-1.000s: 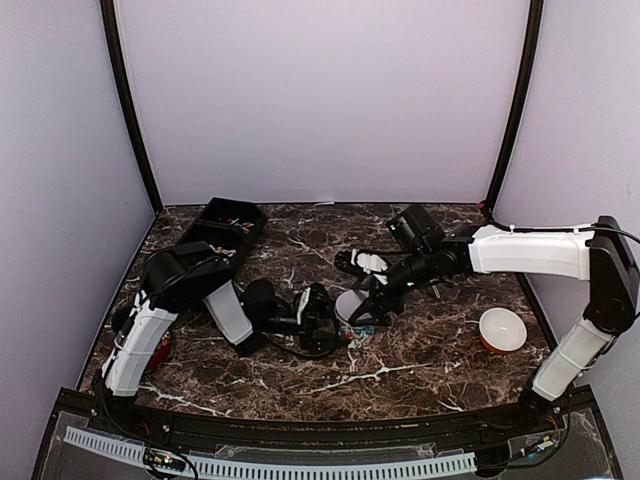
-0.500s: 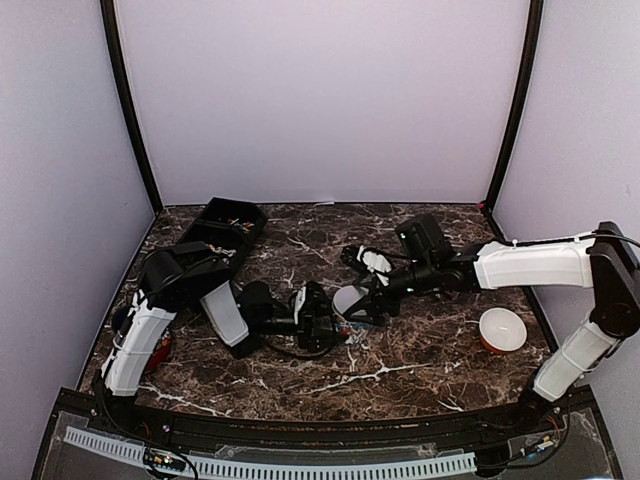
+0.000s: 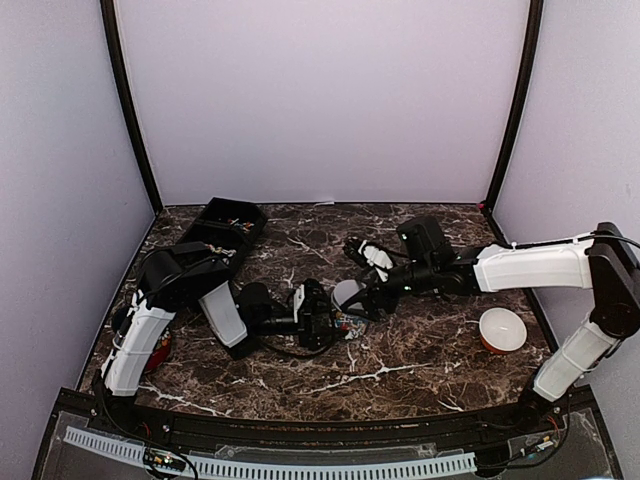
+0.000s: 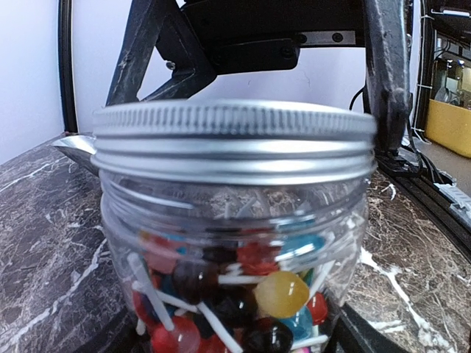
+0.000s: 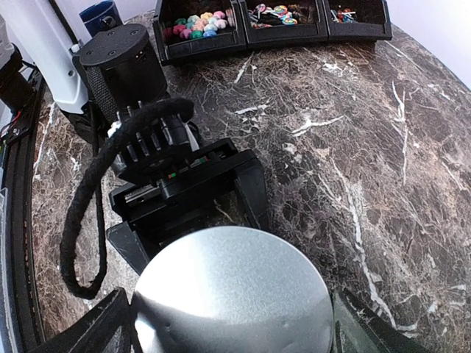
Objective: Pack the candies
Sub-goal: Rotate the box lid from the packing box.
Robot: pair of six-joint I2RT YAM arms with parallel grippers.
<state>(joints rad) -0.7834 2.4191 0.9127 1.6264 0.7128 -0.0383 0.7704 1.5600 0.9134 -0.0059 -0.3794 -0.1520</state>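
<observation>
A glass jar full of lollipops with white sticks stands at the table's middle, under a silver metal lid. My left gripper is shut on the jar's lower body; its black fingers show behind the lid in the right wrist view. My right gripper is shut on the lid from above, with a finger on each side of its rim. The candies, tiny mixed-colour sweets, lie in one compartment of the black bin.
The black divided bin stands at the back left. A white bowl with an orange base sits at the right. A small orange thing lies by the left arm's base.
My right arm has shifted a little toward the back while still holding the lid over the jar. My left gripper and the jar have edged slightly toward the back.
</observation>
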